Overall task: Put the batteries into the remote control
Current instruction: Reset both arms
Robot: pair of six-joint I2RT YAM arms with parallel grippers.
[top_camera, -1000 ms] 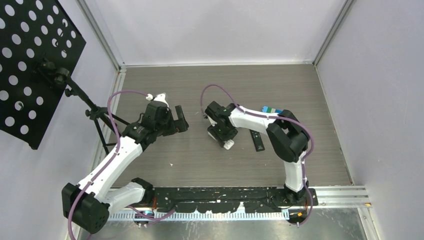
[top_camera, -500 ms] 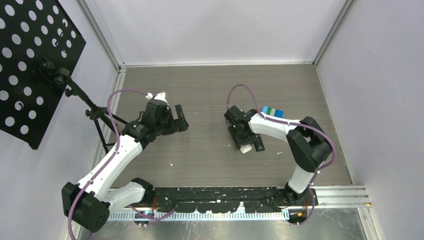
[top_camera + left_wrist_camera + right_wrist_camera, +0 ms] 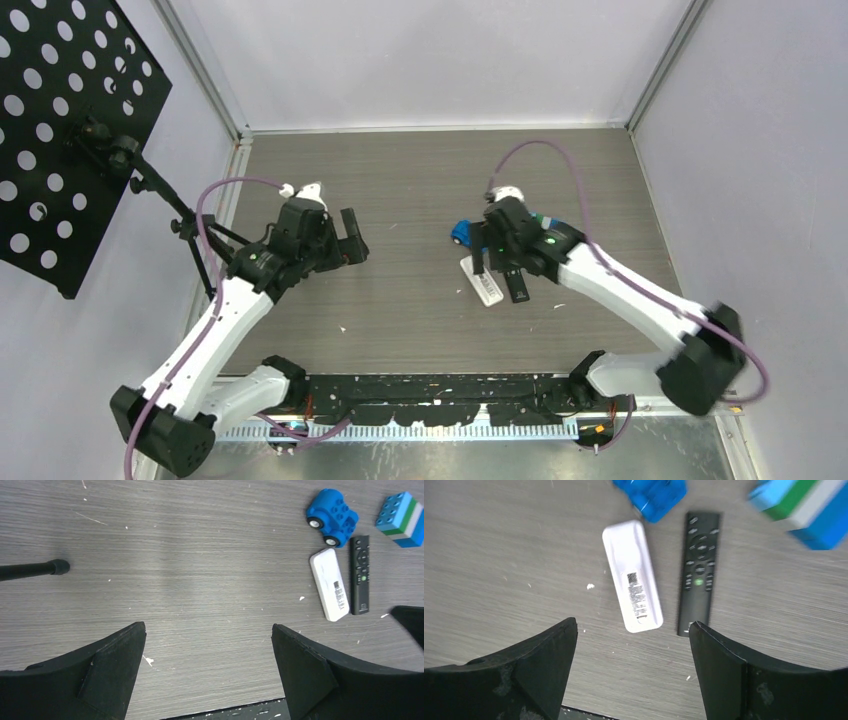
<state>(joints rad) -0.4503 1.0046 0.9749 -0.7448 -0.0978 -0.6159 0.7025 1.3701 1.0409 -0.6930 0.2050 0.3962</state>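
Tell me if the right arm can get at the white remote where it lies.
Probably yes. The right gripper hangs open right above the white remote, with nothing over it. The black remote lies close beside it, apart, so the gap on that side is narrow.

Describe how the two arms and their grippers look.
Both the left arm and right arm have white links and black joints, each with a looping purple cable. The left gripper and right gripper carry broad black wedge fingers; the right pair shows pale scuffs.

white arm shells (image 3: pixel 215 330), black joints (image 3: pixel 690 375) — looping purple cables (image 3: pixel 537 143), scuffed black right claw (image 3: pixel 633 625)
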